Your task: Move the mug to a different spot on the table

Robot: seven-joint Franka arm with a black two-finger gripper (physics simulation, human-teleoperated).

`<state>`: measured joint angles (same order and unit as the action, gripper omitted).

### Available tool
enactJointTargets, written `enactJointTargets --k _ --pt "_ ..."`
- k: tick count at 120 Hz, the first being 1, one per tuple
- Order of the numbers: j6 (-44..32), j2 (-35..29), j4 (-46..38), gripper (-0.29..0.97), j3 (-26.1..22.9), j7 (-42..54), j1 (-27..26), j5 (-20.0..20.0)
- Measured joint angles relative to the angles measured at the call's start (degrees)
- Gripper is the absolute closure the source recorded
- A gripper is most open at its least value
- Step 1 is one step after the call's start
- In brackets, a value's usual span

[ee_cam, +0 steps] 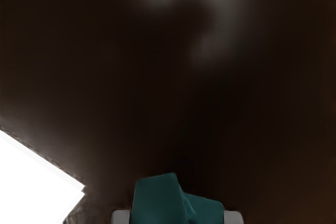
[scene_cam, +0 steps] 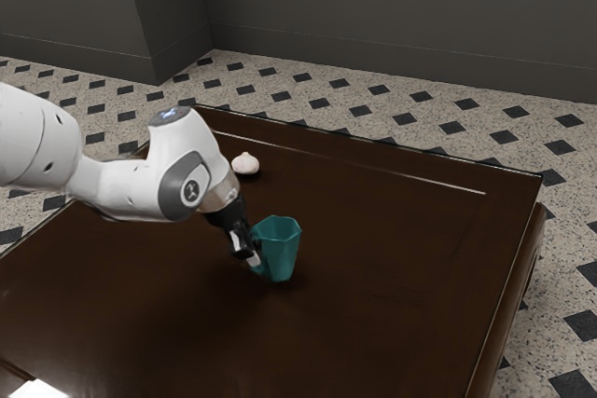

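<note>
Grey walls and a black-and-white tiled floor [scene_cam: 448, 109] surround a dark brown wooden surface [scene_cam: 392, 230]. In the exterior view, the white arm [scene_cam: 140, 184] enters from the exterior view's left and angles down to the surface's middle area.

The teal mug [scene_cam: 280, 247] stands near the surface's centre, mouth up, leaning slightly toward the exterior view's left. Whether its base touches the surface cannot be determined.

The black pincer [scene_cam: 250, 256] meets the mug on the side facing the exterior view's left. In the wrist view, a teal part of the mug [ee_cam: 157, 198] sits between two pale finger pads [ee_cam: 121, 217], one on each side: the pincer is narrow and clamped on the mug.

A white garlic bulb [scene_cam: 246, 163] lies behind the arm, well apart from the mug.
</note>
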<state>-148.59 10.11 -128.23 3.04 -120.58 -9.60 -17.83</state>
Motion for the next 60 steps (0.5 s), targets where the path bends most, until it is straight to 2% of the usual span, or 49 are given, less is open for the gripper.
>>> enactJointTargets --k 14,30,60 --pt "-4.45 -0.04 -0.15 0.64 -0.75 1.63 0.02 -1.67" --pt "-8.43 -0.57 -1.36 0.68 -1.04 2.97 -0.05 -2.31" --pt "-11.99 -7.39 -9.75 0.74 -1.18 4.91 2.98 -2.77"
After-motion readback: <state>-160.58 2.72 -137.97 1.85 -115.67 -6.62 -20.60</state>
